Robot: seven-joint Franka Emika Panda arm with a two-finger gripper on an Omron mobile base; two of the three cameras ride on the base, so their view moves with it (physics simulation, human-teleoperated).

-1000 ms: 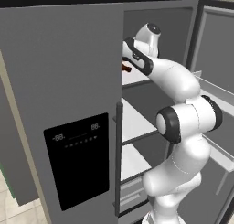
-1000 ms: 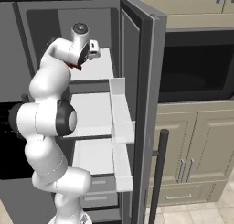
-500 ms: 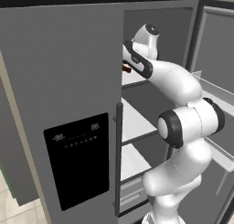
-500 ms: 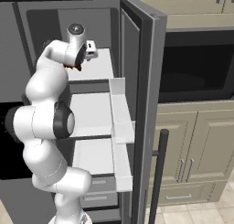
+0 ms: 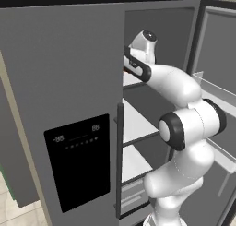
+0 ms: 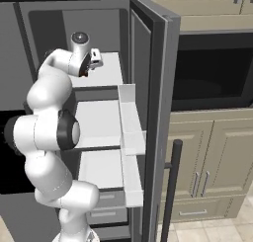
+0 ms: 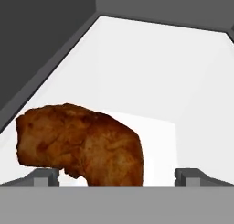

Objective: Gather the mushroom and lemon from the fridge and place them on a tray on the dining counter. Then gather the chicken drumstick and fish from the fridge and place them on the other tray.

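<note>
Progress over the last second: hand eased slightly lower and further into the fridge (image 5: 69, 82), toward the top shelf (image 6: 109, 68); nothing else shifted, base parked as before. Now hovering with gripper (image 7: 117, 175) just short of the drumstick (image 7: 82, 145), jaws spread fully wide and empty, one tip either side of the meat's near end but seemingly not yet touching. Lying on the top shelf, near the left wall, well inside the open compartment. Judged from this: approach nearly finished, closing and lifting not yet done, so the tray delivery for this item yet to come; no telling from here how mushroom, lemon or fish stand. Lumpy, rounded body, browned and mottled like roasted skin, rough and uneven, broad at the visible end; likely firm enough to pinch, though irregular enough to roll or slip between narrow tips. Smooth, flat, white shelf underneath, offering little friction, so a push instead of a pinch could slide the piece backwards. Matte grey walls and door (image 6: 153, 88), hard and plain; white bins on the door.
</note>
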